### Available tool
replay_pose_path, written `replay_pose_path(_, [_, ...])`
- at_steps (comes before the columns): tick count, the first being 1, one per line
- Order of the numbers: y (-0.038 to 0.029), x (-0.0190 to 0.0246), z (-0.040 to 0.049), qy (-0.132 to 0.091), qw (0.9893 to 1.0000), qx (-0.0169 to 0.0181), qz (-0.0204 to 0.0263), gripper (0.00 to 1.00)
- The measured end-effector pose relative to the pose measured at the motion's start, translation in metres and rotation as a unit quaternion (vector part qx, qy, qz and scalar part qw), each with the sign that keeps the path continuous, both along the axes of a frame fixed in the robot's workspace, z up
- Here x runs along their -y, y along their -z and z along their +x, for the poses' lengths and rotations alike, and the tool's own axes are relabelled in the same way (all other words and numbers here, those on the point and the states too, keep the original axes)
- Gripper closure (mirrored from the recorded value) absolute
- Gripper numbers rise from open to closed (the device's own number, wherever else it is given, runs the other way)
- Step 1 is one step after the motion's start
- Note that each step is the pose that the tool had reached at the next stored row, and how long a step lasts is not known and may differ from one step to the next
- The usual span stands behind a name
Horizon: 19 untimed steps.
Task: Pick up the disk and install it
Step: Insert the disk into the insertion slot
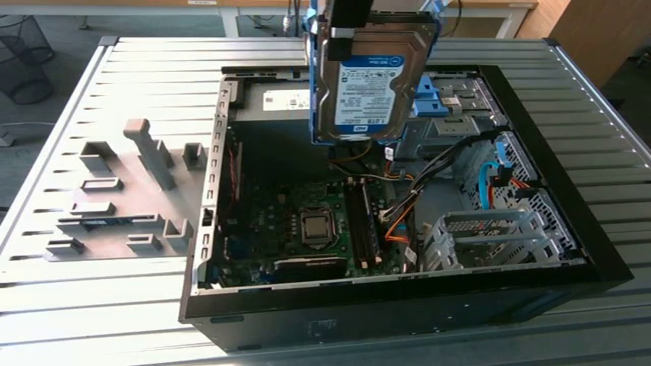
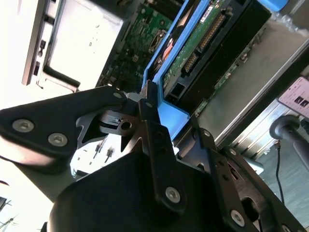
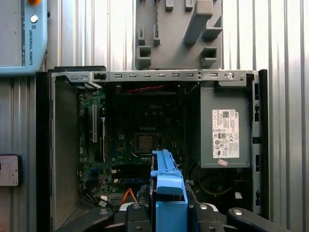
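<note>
The disk (image 1: 364, 84), a silver hard drive with a white-and-blue label in blue rails, hangs upright in the air over the open computer case (image 1: 212, 198), above its rear half. My gripper (image 1: 368, 32) is shut on the drive's upper end from above. In the second wrist view the black fingers (image 2: 147, 104) clamp the blue rail, with the drive's green circuit board (image 2: 203, 43) beyond. The first wrist view looks straight down past the blue rail (image 3: 166, 186) at the motherboard (image 3: 140, 140).
A grey power supply (image 1: 283, 95) with a white sticker (image 3: 225, 133) sits at the case's back. Blue brackets (image 1: 435, 103) and a metal cage (image 1: 489, 236) fill the exterior view's right side. A grey fixture plate (image 1: 127, 194) lies left of the case on the slatted table.
</note>
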State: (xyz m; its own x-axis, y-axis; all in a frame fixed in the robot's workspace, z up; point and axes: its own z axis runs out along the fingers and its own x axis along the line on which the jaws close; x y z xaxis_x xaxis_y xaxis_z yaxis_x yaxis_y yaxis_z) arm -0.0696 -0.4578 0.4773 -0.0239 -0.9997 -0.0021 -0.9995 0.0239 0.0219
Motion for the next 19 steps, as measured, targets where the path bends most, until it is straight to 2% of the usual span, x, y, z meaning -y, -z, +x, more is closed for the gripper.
replay_pose_path(3, [0.0,0.0001,0.0123,0.0,1.0,0.0,0.0,0.64])
replay_pose_path(5, [0.0001,0.0013,0.0145,0.0,1.0,0.0,0.0,0.64])
replay_pose_path(8, [0.0003,0.0073,0.0146,0.0,1.0,-0.0001,-0.0001,0.64])
replay_pose_path(13, [0.0009,0.0216,0.0146,0.0,1.0,0.0,-0.0001,0.64])
replay_pose_path(19, [0.0016,0.0445,0.0146,0.0,1.0,-0.0001,-0.0002,0.64])
